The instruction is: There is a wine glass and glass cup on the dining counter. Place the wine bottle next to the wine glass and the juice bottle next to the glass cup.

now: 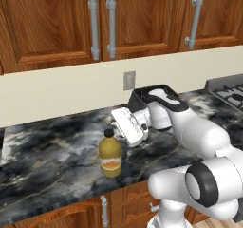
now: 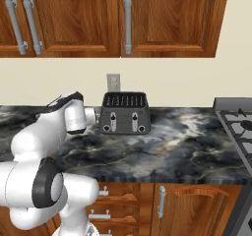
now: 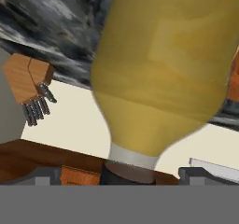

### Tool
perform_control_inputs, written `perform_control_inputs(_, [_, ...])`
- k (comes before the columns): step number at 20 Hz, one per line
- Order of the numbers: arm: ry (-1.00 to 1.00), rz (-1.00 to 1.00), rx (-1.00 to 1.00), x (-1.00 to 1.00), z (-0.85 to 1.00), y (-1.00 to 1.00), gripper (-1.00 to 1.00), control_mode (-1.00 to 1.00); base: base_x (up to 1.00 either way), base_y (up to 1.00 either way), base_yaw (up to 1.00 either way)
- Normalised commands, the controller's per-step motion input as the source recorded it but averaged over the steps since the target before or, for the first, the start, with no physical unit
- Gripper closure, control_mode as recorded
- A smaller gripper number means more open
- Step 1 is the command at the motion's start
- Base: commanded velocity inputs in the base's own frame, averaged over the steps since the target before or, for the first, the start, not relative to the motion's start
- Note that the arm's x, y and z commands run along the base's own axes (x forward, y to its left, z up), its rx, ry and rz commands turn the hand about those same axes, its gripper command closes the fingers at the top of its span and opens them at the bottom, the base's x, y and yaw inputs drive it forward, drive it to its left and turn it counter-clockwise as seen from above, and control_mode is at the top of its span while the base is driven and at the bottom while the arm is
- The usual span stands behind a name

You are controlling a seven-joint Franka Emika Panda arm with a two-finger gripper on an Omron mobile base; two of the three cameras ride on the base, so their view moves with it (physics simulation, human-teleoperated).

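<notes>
The juice bottle (image 1: 110, 154), squat with yellow-orange liquid, a black cap and a white-orange label, stands upright near the front edge of a marbled wall counter (image 1: 52, 151). My gripper (image 1: 115, 127) hovers just above and to the right of its cap. In the hand view the juice bottle (image 3: 163, 69) looms close and my gripper (image 3: 121, 176) is open, its fingertips (image 3: 46, 176) wide apart on either side of the cap without touching it. The wine bottle, wine glass, glass cup and dining counter are out of view.
A dark toaster (image 2: 124, 113) stands against the wall behind the arm, below a wall outlet (image 1: 129, 80). A stove (image 2: 236, 127) borders the counter on the right. A wooden knife block (image 3: 28, 78) appears in the hand view. Wood cabinets (image 1: 109, 18) hang above.
</notes>
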Motion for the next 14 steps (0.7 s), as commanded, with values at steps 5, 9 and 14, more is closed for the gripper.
perform_control_inputs(5, [0.13,0.00,0.00,-0.22,-0.09,0.00,-1.00,-1.00,0.00,0.00,0.00])
perform_control_inputs(9, [0.07,0.00,0.01,-0.40,-0.01,0.00,-1.00,-1.00,0.00,0.00,0.00])
perform_control_inputs(14, [0.12,-0.01,0.02,-0.10,0.00,0.00,-1.00,-1.00,0.00,0.00,0.00])
